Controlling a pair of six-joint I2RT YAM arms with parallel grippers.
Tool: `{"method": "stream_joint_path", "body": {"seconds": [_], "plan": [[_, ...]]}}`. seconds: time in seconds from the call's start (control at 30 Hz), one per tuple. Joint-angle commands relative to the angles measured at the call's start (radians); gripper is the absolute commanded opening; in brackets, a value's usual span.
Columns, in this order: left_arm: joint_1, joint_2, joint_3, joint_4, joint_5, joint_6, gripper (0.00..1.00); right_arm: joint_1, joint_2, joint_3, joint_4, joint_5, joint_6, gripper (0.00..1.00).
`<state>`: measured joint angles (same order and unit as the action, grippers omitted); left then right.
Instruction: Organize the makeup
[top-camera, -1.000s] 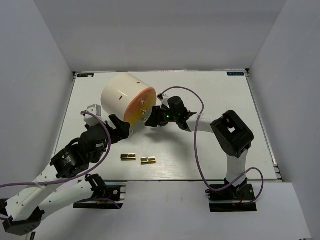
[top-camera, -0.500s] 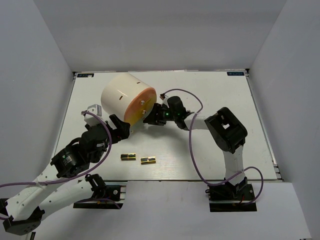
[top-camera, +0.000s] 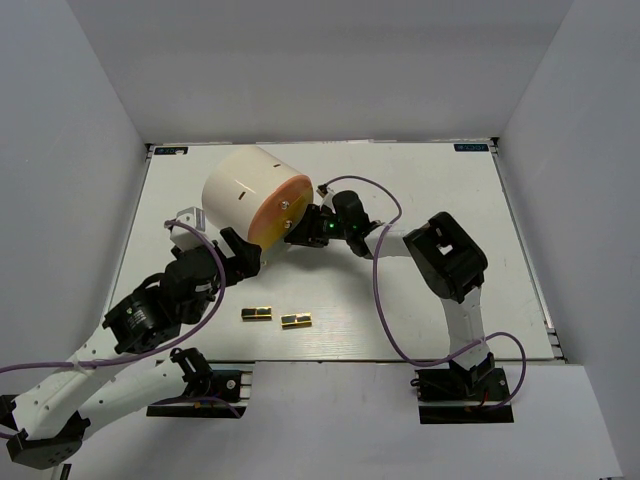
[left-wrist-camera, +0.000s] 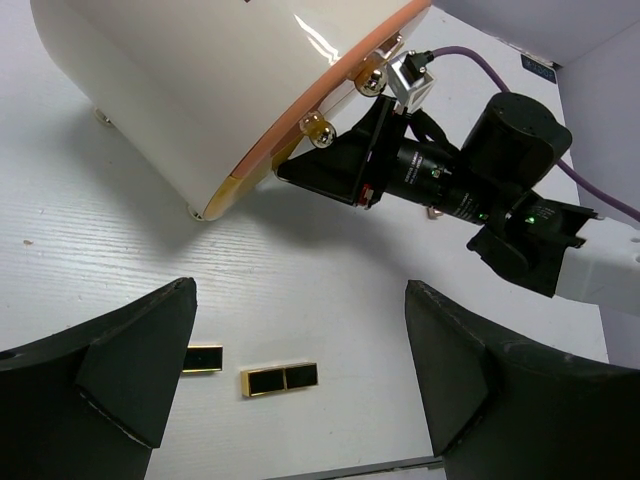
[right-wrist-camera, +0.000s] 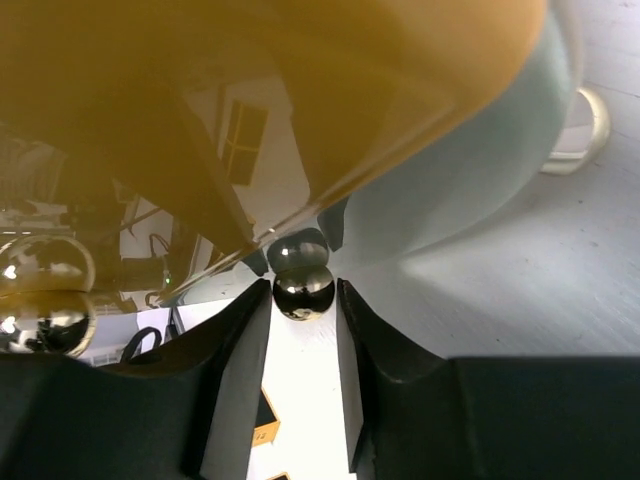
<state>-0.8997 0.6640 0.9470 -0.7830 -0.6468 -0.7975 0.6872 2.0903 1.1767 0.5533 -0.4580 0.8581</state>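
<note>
The right pincer (right-wrist-camera: 303, 300) flanks a metal knob (right-wrist-camera: 303, 288) on the orange-faced cream cylinder (top-camera: 245, 190) (pinching or not, I cannot tell), while the left pincer (left-wrist-camera: 300, 310) gapes empty above two gold-and-black cases (top-camera: 257, 313) on the desk (top-camera: 450, 200), and a shallow bite could slip off that round knob.

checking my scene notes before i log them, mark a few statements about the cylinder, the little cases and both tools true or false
1. The cream cylinder lies on its side. True.
2. Both gold-and-black cases sit inside the cylinder. False: they lie on the table, in front of it.
3. The right tool has a finger on each side of a small round knob on the orange face. True.
4. The left tool is shut on a case. False: it is wide open above the table and holds nothing.
</note>
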Motion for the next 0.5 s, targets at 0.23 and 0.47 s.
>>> {"method": "stream_joint_path", "body": {"seconds": [0.23,0.47], "plan": [[0.002,0.011,0.03,0.011,-0.01,0.009,0.95,-0.008,-0.006,0.003,0.089,-0.036,-0.004,0.22],[-0.007,0.006,0.015,0.036,-0.002,0.009,0.95,-0.032,-0.091,-0.117,0.114,-0.048,-0.013,0.2]]}}
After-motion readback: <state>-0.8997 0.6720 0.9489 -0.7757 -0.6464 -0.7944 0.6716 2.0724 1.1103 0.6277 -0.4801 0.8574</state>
